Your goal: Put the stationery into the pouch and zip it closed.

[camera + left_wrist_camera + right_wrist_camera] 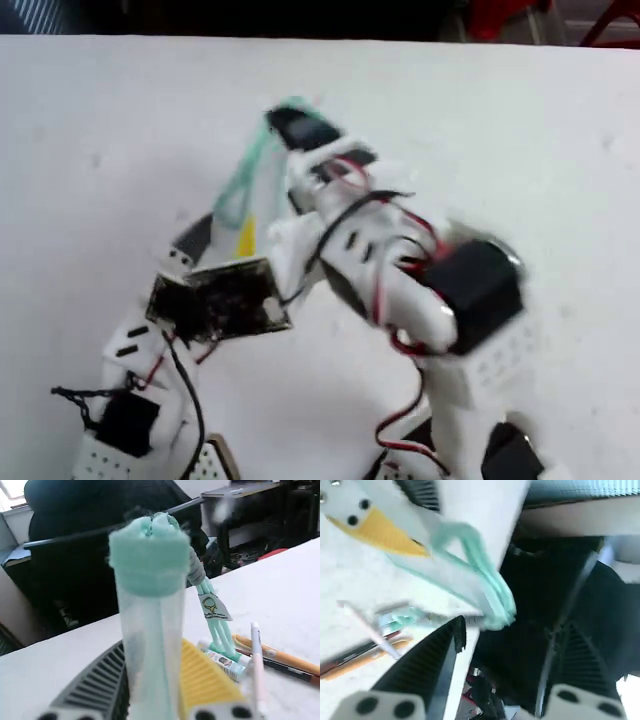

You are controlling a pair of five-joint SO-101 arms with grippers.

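Note:
A translucent pouch (150,630) with a mint-green zipper edge (147,555) stands upright in my left gripper (150,685), which is shut on it between a black and a yellow finger (205,680). A green pull cord with a tag (212,605) hangs from its top. In the high view the pouch (250,185) slants up from the left gripper (225,235) to the right gripper (300,130) at its far end. The right gripper (505,650) is open, with the pouch's green end (495,605) just off its fingers. Pens and a pencil (270,655) lie on the table beside the pouch.
The white table (520,130) stretches wide around both arms. The right arm's body and cables (420,270) cross over the middle of the table. A dark chair (90,540) and a desk stand beyond the far edge.

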